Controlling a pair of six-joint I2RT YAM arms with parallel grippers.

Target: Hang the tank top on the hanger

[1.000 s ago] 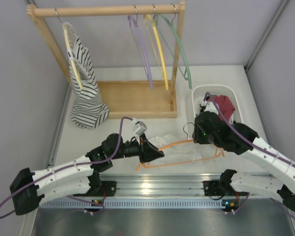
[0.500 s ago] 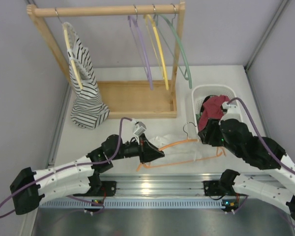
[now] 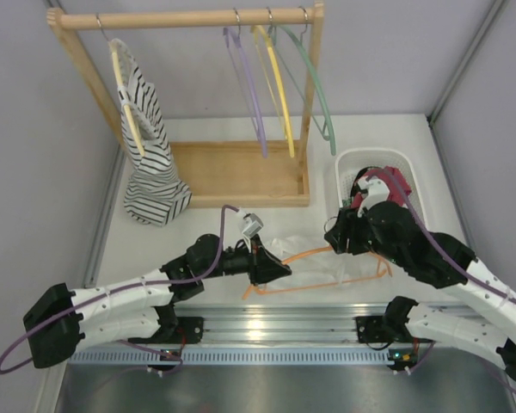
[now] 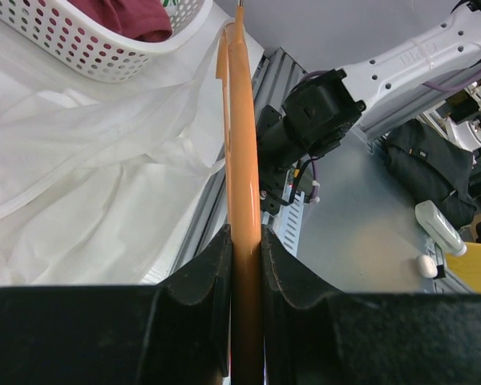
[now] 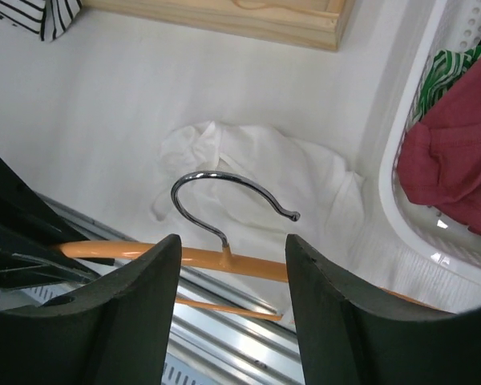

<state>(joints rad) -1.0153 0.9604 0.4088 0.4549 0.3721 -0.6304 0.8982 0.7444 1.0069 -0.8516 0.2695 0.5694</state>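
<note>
The orange hanger [image 3: 313, 253] is held up over the table's near edge, above the white tank top [image 3: 286, 248], which is crumpled flat on the table. My left gripper [image 3: 273, 269] is shut on the hanger's [image 4: 242, 160] arm at its left end; the left wrist view shows the bar pinched between both fingers [image 4: 284, 273]. My right gripper [image 5: 232, 265] hovers open above the metal hook [image 5: 224, 192], its fingers standing on either side of the neck without touching it. Tank top fabric [image 5: 305, 180] spreads under the hook.
A white basket [image 3: 374, 155] with a dark red garment [image 5: 457, 168] stands at the right, close to my right arm. A wooden rack [image 3: 241, 172] at the back carries a striped top [image 3: 150, 172] and purple, yellow and green hangers. The metal rail runs just below the hanger.
My right gripper has opened and swung right towards the basket, then back left over the hook. The left arm shifted slightly right, keeping its hold on the hanger.
</note>
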